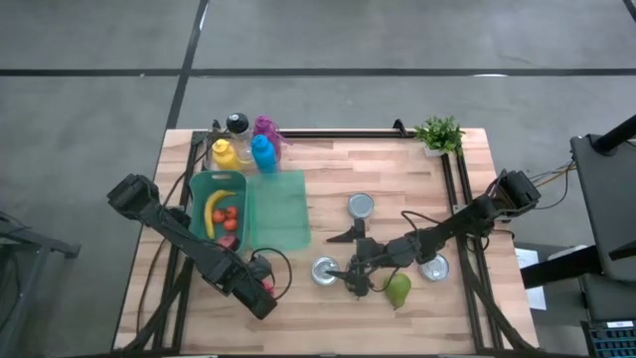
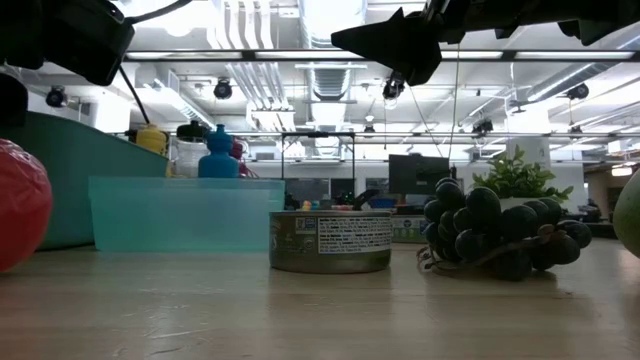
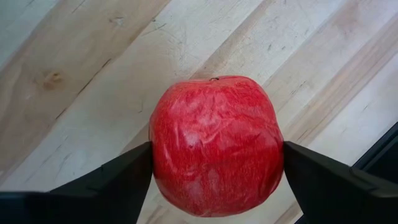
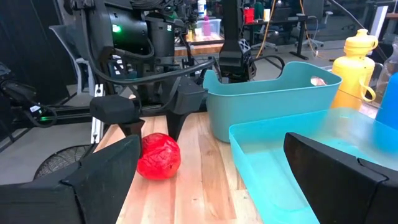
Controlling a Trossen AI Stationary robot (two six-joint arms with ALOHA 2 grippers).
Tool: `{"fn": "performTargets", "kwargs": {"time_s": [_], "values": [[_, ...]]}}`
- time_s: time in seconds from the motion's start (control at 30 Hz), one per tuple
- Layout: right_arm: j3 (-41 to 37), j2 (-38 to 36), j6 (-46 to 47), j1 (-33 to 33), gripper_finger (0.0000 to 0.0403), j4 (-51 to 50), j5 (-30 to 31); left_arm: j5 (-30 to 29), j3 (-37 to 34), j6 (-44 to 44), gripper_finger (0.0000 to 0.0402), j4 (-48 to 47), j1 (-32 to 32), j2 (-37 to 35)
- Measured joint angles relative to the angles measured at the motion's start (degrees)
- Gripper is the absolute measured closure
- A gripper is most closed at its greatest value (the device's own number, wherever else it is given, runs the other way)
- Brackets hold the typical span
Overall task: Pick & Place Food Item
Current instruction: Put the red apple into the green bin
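Wooden table (image 1: pixel 328 189) spread under both arms, boards running diagonally in the left wrist view. Green bin (image 1: pixel 199 194) at the table's left, holding a banana (image 1: pixel 213 209) with its long axis along the bin's length, and small red fruit beside it. Clear teal tray (image 1: pixel 283 209) touching the bin's right wall. Bottles clustered behind the bin: yellow bottle (image 1: pixel 225 154), blue bottle (image 1: pixel 262 153). Small potted plant (image 1: pixel 438 133) at the far right corner. Three tins near the middle, one tin (image 1: pixel 361 206) standing apart behind the others; green pear (image 1: pixel 398 290) at the front, dark grapes (image 2: pixel 490 235) near it. Left gripper (image 3: pixel 214 165) low over the front left of the table, fingers (image 3: pixel 118 180) spread just wide enough to straddle the red apple (image 3: pixel 216 144), pads at or against its two sides. Apple resting on the boards, round with no clear long axis, stem dimple facing away from the wrist. Right gripper (image 1: pixel 350 261) hovering mid-table between the tins, fingers (image 4: pixel 93 180) wide apart, holding nothing.
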Motion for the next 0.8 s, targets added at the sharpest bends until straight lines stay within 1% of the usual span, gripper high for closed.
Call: {"fn": "performTargets", "kwargs": {"time_s": [0.17,0.27,0.47,0.8], "values": [[0.00,-0.01,0.00,0.01,0.0006,0.00,0.00,-0.02,-0.06,0.07,0.0088,0.34,0.00,-0.01],[0.00,0.00,0.00,0.01,0.0006,0.00,0.00,-0.01,-0.08,0.09,0.0098,0.44,0.00,0.01],[0.00,-0.02,0.00,0.02,0.0006,-0.01,0.00,0.02,-0.12,0.24,0.0101,2.13,0.04,0.13],[0.02,-0.02,0.00,0.00,0.0006,0.01,0.00,0.89,-0.13,0.02,0.0102,1.38,0.04,-1.27]]}}
